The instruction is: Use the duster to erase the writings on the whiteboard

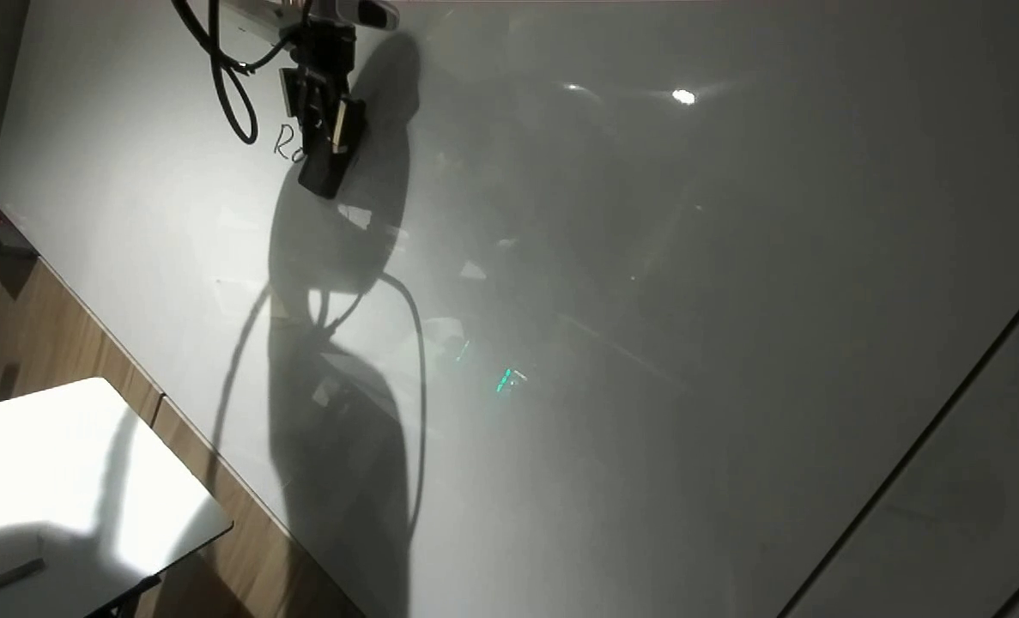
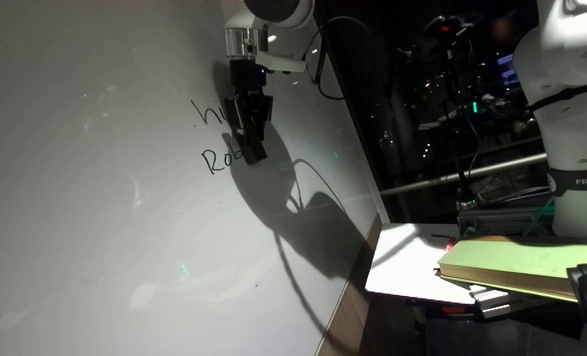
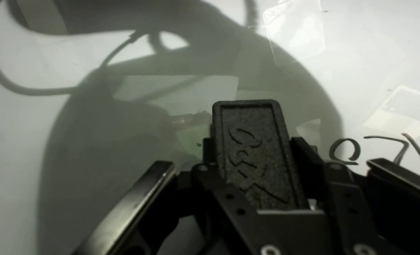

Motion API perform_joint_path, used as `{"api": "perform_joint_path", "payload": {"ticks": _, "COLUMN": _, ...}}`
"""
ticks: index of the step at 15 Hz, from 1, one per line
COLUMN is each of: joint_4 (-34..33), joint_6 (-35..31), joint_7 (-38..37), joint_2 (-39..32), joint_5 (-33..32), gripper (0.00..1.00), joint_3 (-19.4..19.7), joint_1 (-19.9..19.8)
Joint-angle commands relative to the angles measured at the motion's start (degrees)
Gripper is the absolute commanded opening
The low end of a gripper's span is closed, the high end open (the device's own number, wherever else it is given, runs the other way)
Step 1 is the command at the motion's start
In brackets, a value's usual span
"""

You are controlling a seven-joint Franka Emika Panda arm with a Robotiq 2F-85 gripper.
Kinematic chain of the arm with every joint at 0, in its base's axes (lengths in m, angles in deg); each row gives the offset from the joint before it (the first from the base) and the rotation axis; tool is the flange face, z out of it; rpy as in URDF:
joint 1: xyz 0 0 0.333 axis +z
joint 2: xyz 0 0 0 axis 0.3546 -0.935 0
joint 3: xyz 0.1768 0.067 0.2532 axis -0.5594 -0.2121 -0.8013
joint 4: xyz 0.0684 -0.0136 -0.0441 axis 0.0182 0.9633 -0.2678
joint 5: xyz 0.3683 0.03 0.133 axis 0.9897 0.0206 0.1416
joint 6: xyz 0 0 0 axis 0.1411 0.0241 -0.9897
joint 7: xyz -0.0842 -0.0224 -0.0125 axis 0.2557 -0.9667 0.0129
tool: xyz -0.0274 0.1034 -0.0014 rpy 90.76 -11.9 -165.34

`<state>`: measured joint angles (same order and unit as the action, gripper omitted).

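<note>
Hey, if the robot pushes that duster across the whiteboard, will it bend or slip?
The duster is probably stiff: its long edges run straight within the pincer. It may twist under a hard push, since one end juts out beyond the fingertips. It likely slides easily, as the whiteboard looks glossy, with bright glints.

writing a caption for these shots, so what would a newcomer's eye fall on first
Probably the large dark shadow spread over the whiteboard in both exterior views. Then perhaps the dark grey duster near the middle of the wrist view, held by the gripper, the pair partly hiding the handwriting in both exterior views. The green book at lower right in an exterior view may draw the eye too.
</note>
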<state>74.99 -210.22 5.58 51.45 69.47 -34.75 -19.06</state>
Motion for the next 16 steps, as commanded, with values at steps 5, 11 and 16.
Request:
{"api": "perform_joint_path", "payload": {"ticks": 5, "joint_4": -5.4, "joint_6": -2.5, "joint_7": 1.8, "joint_2": -9.3, "joint_5": -4.6, "gripper": 0.29, "joint_3": 4.2, "joint_1": -3.2}}
{"api": "perform_joint_path", "payload": {"ticks": 11, "joint_4": -5.8, "joint_6": 0.3, "joint_7": 0.8, "joint_2": -8.6, "joint_5": -3.7, "gripper": 0.29, "joint_3": 3.4, "joint_1": -1.6}}
{"api": "perform_joint_path", "payload": {"ticks": 16, "joint_4": -6.4, "joint_6": 1.6, "joint_7": -3.5, "joint_2": -7.9, "joint_5": -4.9, "gripper": 0.29, "joint_3": 0.0, "joint_1": 0.5}}
